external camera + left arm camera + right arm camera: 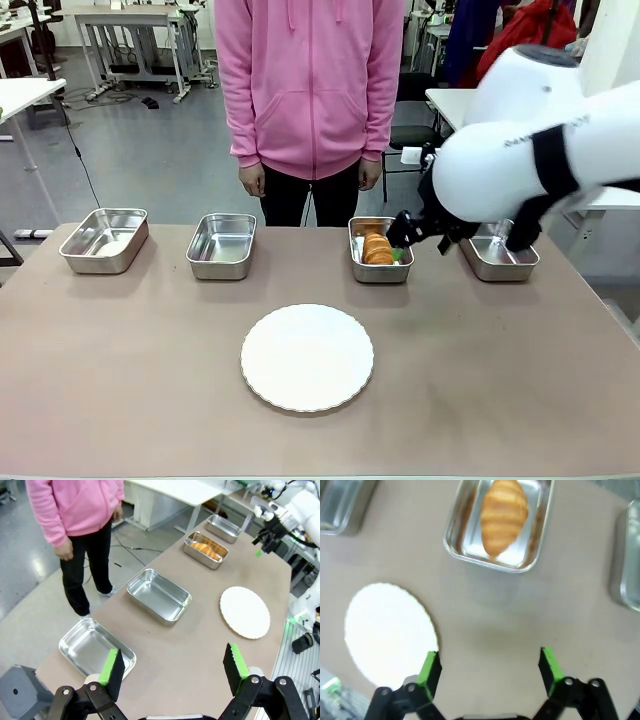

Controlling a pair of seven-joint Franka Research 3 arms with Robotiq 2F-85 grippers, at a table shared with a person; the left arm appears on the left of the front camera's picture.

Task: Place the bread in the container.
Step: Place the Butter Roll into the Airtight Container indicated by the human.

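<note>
A brown table (120, 400) is seen in the front view with 4 steel trays in a row along its far side, and a person in a pink hoodie (310, 80) stands behind them. A round white plate (307, 357) lies near the table's middle. The right arm (540, 150) is reached in from the right, and its bulk partly hides the tray farthest right (500, 262).

The bread (377, 247) is laid inside the container (380, 270), the 3rd tray from the left. Its ridged, striped crust is shown clearly in the right wrist view, where the croissant is seen lying lengthwise in the tray; in the front view it is mostly in plain sight beside the right gripper (408, 240).

In the right wrist view, the right gripper's fingers (429, 667) are spread wide with nothing between them, and the bread is placed ahead of and apart from them, untouched.

The left gripper (172, 667) is shown by the left wrist view, spread wide and empty, held above the table's end near the leftmost tray (95, 647), well apart from the bread.
</note>
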